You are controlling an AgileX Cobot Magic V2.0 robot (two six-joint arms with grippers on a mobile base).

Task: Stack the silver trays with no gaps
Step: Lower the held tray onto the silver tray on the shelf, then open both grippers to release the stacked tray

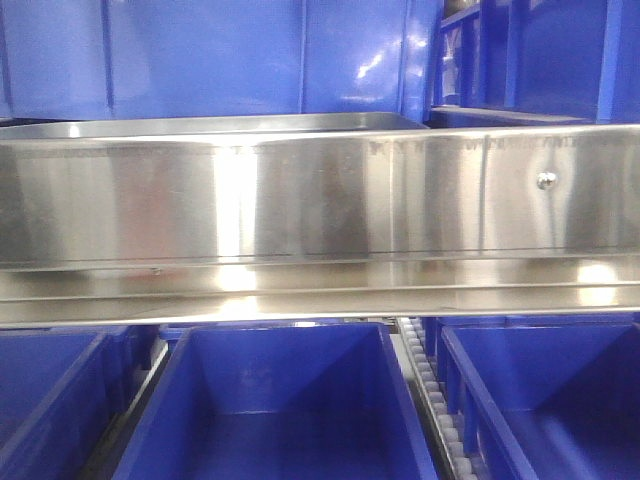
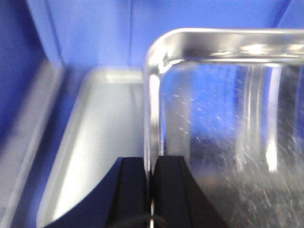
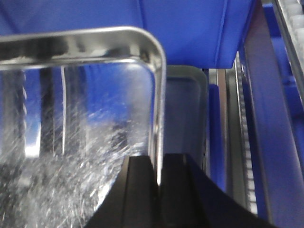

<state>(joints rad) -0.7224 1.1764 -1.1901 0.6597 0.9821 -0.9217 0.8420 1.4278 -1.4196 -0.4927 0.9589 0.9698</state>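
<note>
while pinched at both rims, upper tray point(image 2: 228, 161) overlaps lower tray point(image 2: 97, 142).

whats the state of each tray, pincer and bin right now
upper silver tray: empty, clamped at both side rims, not yet nested
lower silver tray: empty, lying beneath, its sides showing
left pincer: shut on the held tray's left rim
right pincer: shut on its right rim
middle blue bin: empty

Silver tray point(image 1: 230, 124) behind steel rail point(image 1: 320, 200); blue bins point(image 1: 285, 400) below.
</note>
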